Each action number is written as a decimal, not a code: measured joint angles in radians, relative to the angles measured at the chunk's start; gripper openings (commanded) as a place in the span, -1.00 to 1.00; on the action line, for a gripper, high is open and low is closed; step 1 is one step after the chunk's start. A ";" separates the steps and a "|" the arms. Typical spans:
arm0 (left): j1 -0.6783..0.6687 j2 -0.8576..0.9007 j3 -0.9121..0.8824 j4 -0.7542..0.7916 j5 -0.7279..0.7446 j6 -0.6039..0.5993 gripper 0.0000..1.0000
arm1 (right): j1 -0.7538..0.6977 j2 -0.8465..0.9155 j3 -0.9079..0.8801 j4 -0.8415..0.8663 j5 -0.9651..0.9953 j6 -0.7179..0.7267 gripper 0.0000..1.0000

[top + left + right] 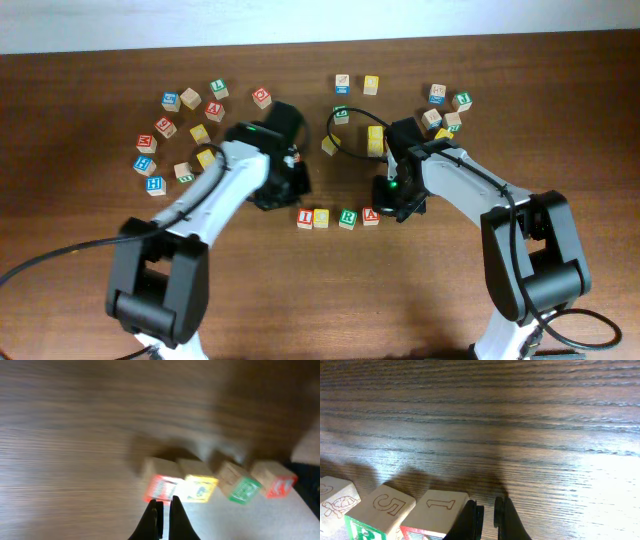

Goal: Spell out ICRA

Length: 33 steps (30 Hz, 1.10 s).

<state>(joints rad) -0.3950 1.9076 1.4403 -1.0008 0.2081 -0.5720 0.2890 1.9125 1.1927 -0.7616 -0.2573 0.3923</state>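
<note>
Four cubes stand in a row on the table: red I (pixel 305 218), yellow C (pixel 322 218), green R (pixel 347 217), red A (pixel 370 215). The blurred left wrist view shows the same row: red I (pixel 161 486), yellow C (pixel 198 486), green R (pixel 241 488), red A (pixel 278 482). My left gripper (pixel 163 506) is shut and empty, just behind the I cube. My right gripper (pixel 488 508) is shut with nothing in it, right beside the A cube (pixel 440 510). The R cube (pixel 381 509) follows to the left.
Several loose letter cubes lie in an arc at the back left (pixel 190 98) and in a cluster at the back right (pixel 437 93). A yellow cube (pixel 375 140) sits close behind my right arm. The arms (pixel 230 175) flank the row.
</note>
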 measured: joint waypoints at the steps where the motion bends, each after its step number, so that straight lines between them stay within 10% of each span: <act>1: 0.036 0.000 0.000 -0.010 -0.002 0.004 -1.00 | 0.000 0.000 0.000 0.000 -0.007 -0.003 -0.91; 33: 0.057 0.000 -0.156 0.114 -0.051 0.056 -1.00 | 0.052 0.000 0.000 0.041 -0.064 0.068 -0.92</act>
<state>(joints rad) -0.3382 1.9072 1.2842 -0.8867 0.1566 -0.5163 0.3412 1.9129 1.1927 -0.7208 -0.3210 0.4603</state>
